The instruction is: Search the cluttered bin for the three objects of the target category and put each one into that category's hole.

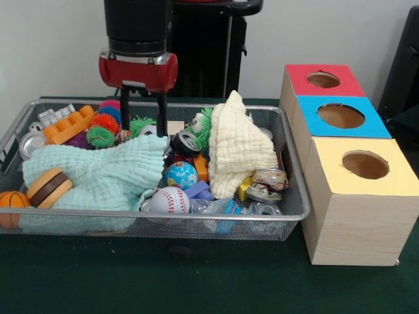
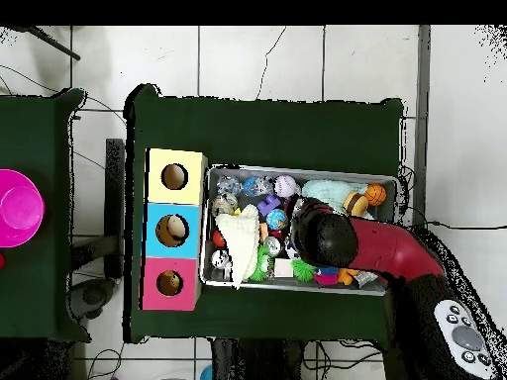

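Wire bin (image 1: 288,216) packed with mixed clutter, centre-left of the front frame. Gripper (image 1: 143,112) poised over the back-left of the heap, two dark fingers (image 1: 124,111) spread apart with nothing between them, tips just above a green spiky ball (image 1: 100,136) and its orange spiky neighbour (image 1: 105,122). Target category not stated; balls plentiful, so judged likely. Baseball (image 1: 170,200) at front centre against the rim, globe-print ball (image 1: 181,174) just behind it, small basketball (image 1: 12,199) at far left edge. Mint cloth (image 1: 98,171) draped over the left half, cream cloth (image 1: 239,154) bunched upright at centre-right, both probably hiding more. Crushed cans (image 1: 268,184) at front right.

Handling, as a guess: spiky balls light, soft, compressible, easy to pinch across the middle. Baseball firmer and smooth, apt to roll; best taken square across its widest part. Cloth limp, liable to snag.

Three boxes at right: red hole (image 1: 323,80), blue hole (image 1: 341,116), yellow hole (image 1: 365,165).
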Motion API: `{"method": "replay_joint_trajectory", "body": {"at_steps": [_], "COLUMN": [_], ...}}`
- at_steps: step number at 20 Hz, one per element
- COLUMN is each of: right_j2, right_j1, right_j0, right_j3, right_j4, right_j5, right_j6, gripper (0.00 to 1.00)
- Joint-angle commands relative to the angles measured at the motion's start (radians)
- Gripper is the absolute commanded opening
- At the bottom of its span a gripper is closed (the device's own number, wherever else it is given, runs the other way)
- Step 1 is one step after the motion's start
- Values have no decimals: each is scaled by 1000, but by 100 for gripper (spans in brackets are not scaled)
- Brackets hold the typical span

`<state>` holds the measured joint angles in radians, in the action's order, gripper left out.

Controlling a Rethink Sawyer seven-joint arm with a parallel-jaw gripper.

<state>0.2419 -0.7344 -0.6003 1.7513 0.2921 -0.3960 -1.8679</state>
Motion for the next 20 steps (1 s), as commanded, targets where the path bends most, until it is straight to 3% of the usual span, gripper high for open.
{"method": "replay_joint_trajectory", "body": {"at_steps": [1,11,20], "right_j2": [107,120,88], "right_j1": [93,133,204], "right_j0": [-10,-10,7], "right_j3": [-58,-133,-180], "right_j4": [56,65,122], "right_j5": [29,-3,49], "right_j6": [55,81,67], "gripper": [100,100,100]}}
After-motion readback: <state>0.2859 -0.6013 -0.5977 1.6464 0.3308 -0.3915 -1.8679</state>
